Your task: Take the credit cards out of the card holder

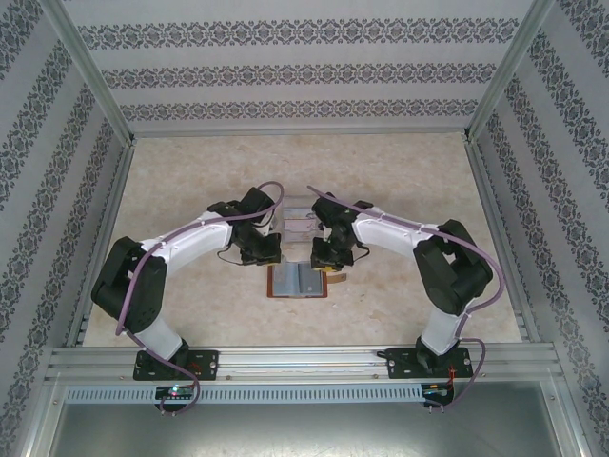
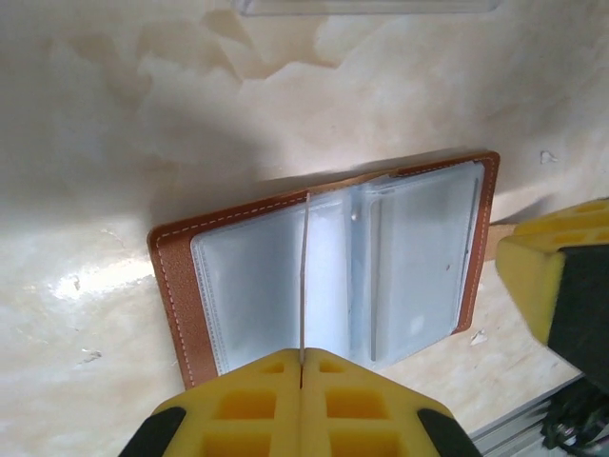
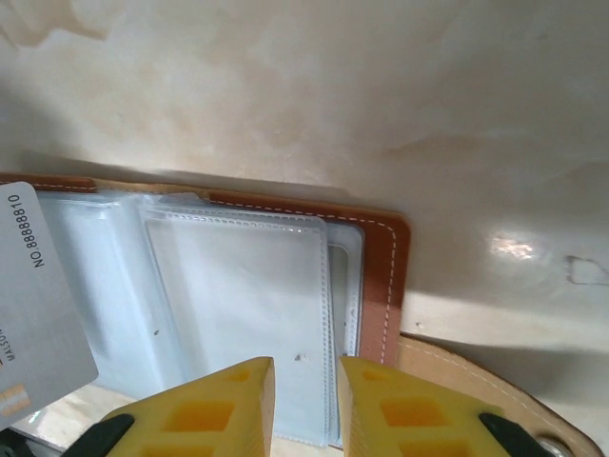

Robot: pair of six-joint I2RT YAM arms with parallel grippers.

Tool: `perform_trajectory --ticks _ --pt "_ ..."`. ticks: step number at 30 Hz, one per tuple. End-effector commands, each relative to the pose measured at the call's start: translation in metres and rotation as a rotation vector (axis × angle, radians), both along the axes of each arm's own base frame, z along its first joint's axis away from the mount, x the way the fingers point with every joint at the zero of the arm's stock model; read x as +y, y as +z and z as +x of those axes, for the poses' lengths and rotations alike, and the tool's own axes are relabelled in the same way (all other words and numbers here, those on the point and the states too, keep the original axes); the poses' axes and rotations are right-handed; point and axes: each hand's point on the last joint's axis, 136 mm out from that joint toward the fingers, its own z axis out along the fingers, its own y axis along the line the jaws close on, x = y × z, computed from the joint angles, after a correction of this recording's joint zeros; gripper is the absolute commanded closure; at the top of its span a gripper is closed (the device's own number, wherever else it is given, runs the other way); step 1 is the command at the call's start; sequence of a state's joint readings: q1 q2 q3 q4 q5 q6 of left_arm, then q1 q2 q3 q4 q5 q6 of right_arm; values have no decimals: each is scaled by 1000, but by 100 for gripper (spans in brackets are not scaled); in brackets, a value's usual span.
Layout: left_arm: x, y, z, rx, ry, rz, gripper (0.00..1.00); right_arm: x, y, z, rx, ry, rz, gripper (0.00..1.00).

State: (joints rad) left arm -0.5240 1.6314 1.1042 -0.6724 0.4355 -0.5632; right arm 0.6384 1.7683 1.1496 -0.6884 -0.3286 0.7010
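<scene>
Credit card (image 3: 43, 295) is upright, edge-on over the L page of the card holder (image 2: 409, 257), which lies open on the table (image 1: 190, 181). L gripper (image 2: 302, 362) jaws are clenched on the card. R gripper (image 3: 304, 381) jaws are slightly apart over the holder's R page, holding nothing. Lift straight up; R shd pin the holder.

clear rack (image 1: 297, 222) blocks behind card holder (image 1: 303, 280); open table (image 1: 409, 171) either side.

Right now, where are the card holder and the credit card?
card holder (image 2: 176, 286), left wrist view, brown leather border.
credit card (image 3: 43, 314), right wrist view, printed face.
</scene>
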Motion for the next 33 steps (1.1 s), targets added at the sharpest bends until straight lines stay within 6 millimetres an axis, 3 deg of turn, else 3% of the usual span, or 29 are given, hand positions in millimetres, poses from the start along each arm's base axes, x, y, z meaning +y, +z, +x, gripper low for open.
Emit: perform_trajectory --ticks 1,7,14,19,24,33 --pt "6 12 2 -53 -135 33 97 -10 14 6 -34 -2 -16 74" --pt "6 26 19 -140 -306 89 98 -23 20 12 -53 -18 -22 74" --pt "-14 50 37 -289 -602 46 100 -34 29 18 -73 -34 -16 74" --pt "-18 66 55 -390 -773 88 100 -41 34 19 -86 -46 -14 74" --pt "-17 67 75 -457 -939 164 100 -48 37 20 -96 -70 -6 74" --pt "-23 67 90 -502 -1199 194 100 -57 32 14 -87 -93 -9 73"
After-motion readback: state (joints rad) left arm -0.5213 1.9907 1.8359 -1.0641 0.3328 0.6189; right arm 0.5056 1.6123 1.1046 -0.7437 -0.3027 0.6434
